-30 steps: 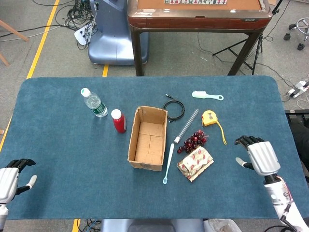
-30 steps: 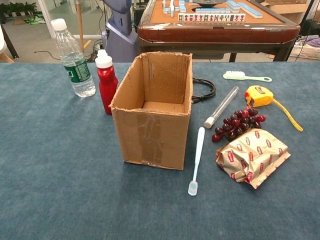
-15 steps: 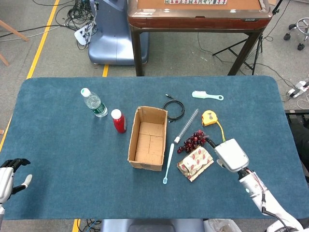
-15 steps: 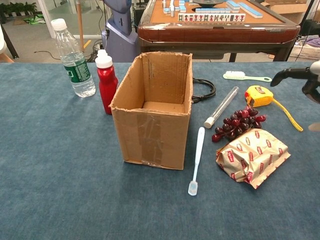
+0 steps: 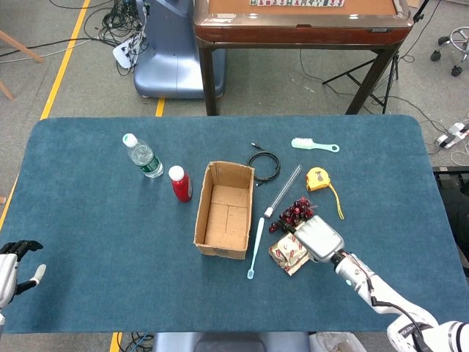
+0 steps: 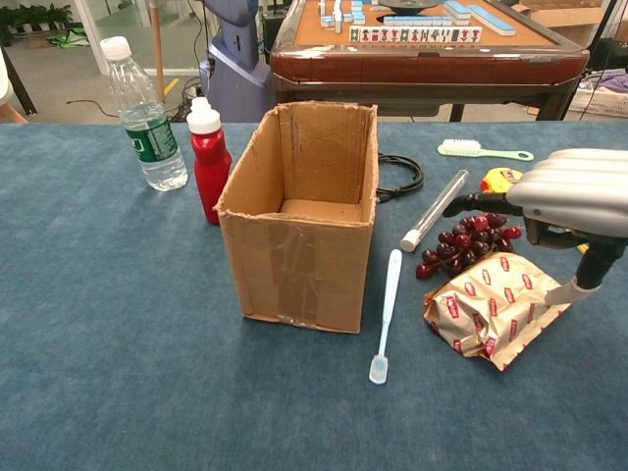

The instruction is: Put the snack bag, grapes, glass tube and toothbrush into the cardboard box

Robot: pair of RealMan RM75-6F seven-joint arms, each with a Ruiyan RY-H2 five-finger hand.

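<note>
Cardboard, brown and open-topped, the empty cardboard box (image 6: 299,218) stands mid-surface on the blue felt surface (image 5: 95,220). All four task things lie to its right, none yet inside. The white toothbrush (image 6: 385,314) lies just beside the box, its long axis roughly along the box wall. The clear glass tube (image 6: 434,209) slants away beyond it. The dark red grapes (image 6: 461,243) touch the crinkled gold snack bag (image 6: 494,306), which is farthest from the box.

The right robot hand (image 6: 569,196) hovers directly over the snack bag and grapes, fingers spread and extended, holding nothing; I cannot tell whether it touches the bag. It is much the nearer one, so the bag looks like its likely first pick. The left robot hand (image 5: 11,268) sits at the surface's near left edge, well apart from everything, fingers loosely parted and empty.
</note>
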